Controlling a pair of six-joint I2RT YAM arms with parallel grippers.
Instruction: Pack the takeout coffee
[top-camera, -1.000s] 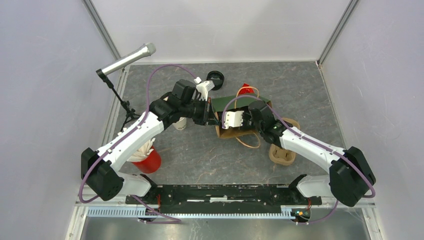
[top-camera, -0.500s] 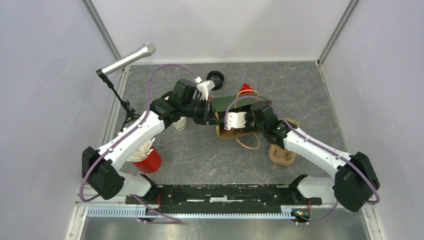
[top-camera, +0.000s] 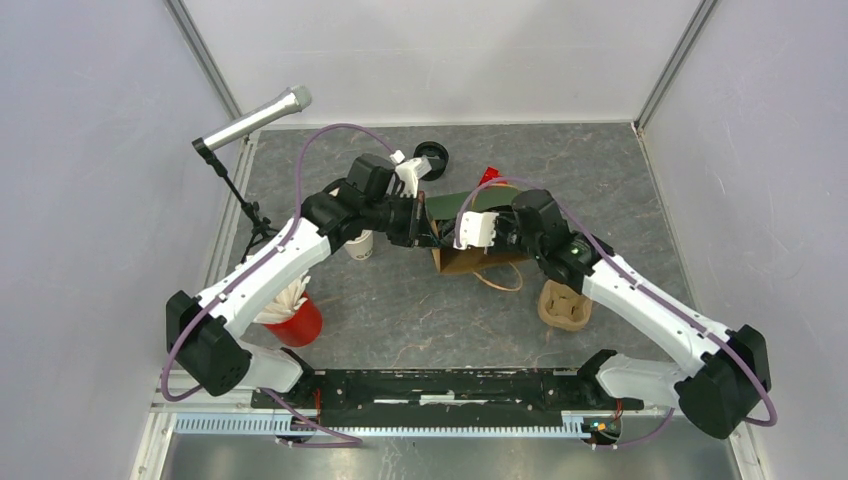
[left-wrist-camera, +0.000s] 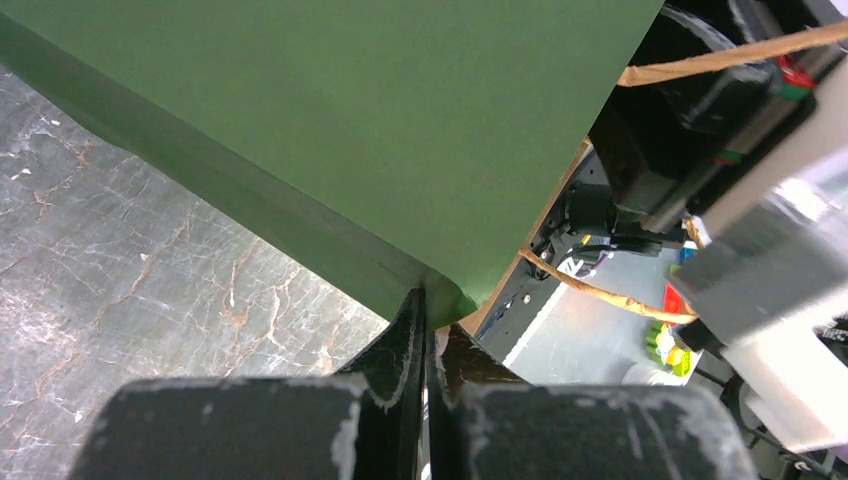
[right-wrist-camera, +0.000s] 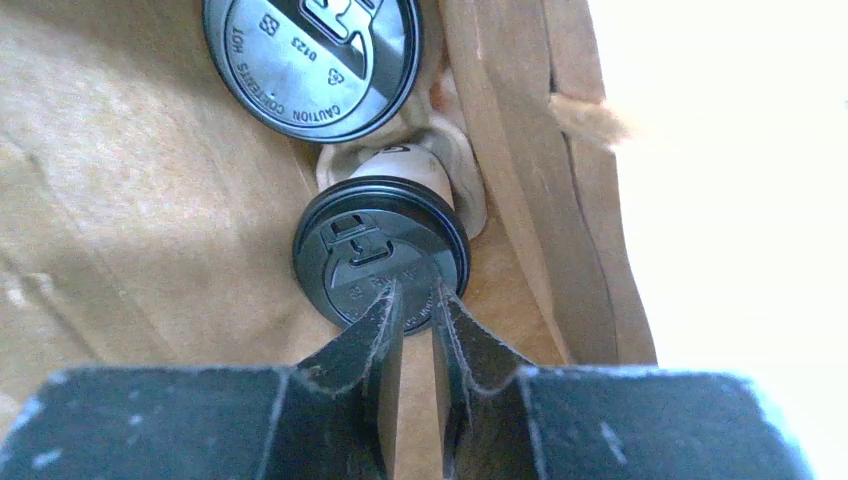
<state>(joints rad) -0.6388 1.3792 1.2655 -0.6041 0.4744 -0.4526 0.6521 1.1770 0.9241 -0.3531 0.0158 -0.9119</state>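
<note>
Two takeout coffee cups with black lids (right-wrist-camera: 380, 262) (right-wrist-camera: 312, 60) stand inside a brown paper bag (right-wrist-camera: 150, 230) with a green outside (left-wrist-camera: 380, 110). The nearer cup sits in a pulp cup holder (right-wrist-camera: 455, 180). My right gripper (right-wrist-camera: 415, 300) reaches into the bag just above the nearer lid. Its jaws stand a narrow gap apart with nothing between them. My left gripper (left-wrist-camera: 430, 300) is shut on the green bag's edge, holding the mouth up. In the top view the bag (top-camera: 478, 262) lies between both arms.
A second pulp cup holder (top-camera: 563, 305) lies right of the bag. A red cup of white sticks (top-camera: 293, 322) stands front left. There is a cream cup (top-camera: 361, 246) under my left arm, a black lid (top-camera: 431, 157) at the back, and a microphone stand (top-camera: 250, 120) far left.
My right wrist has risen a little at the bag's mouth, and its jaws have parted slightly. The left gripper keeps its hold on the bag edge.
</note>
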